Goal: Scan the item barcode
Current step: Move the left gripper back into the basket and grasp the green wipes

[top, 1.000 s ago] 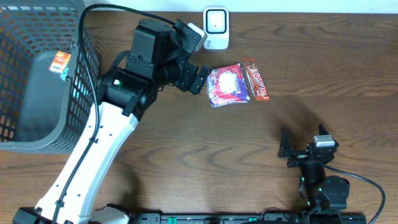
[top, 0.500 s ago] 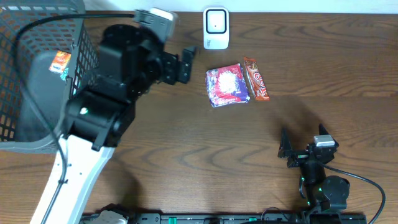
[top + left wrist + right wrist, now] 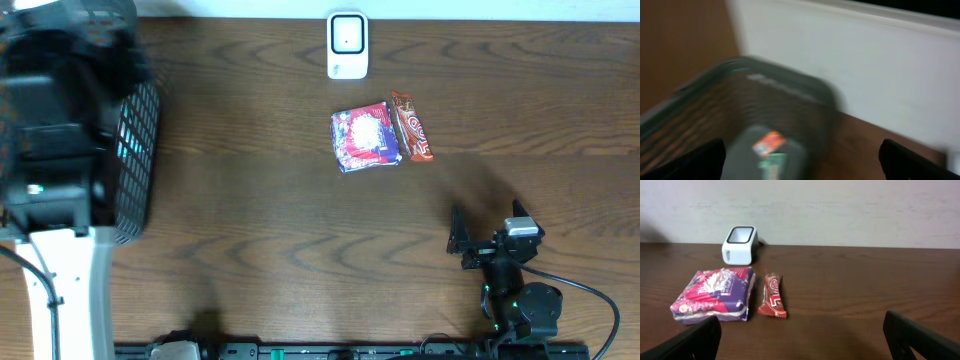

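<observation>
The left arm [image 3: 50, 130] hides most of the basket [image 3: 140, 160] (its contents blur in the left wrist view).
</observation>
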`<state>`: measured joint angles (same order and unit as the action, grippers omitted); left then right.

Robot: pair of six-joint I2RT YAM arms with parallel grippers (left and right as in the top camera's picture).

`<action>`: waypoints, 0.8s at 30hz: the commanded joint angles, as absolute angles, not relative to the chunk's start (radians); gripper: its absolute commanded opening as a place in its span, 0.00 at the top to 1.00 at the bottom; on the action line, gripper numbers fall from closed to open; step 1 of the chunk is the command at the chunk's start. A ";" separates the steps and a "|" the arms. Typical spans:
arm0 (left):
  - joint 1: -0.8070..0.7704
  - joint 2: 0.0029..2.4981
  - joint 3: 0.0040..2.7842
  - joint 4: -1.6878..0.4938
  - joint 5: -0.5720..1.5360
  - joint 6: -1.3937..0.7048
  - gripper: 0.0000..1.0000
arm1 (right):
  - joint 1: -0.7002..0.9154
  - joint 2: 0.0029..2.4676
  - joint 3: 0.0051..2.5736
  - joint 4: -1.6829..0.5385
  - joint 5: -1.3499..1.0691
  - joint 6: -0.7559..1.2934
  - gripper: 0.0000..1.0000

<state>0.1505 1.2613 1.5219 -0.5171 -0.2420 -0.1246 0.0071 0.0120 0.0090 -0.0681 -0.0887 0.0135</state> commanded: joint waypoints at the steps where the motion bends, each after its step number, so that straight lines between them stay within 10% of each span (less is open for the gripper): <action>1: 0.278 1.315 1.534 -0.532 -0.286 -0.298 0.02 | 0.014 0.007 0.006 -0.070 -0.084 0.006 0.01; 24: 0.459 1.723 1.534 -0.315 -0.007 -0.342 0.02 | 0.014 0.007 0.006 -0.070 -0.084 0.006 0.01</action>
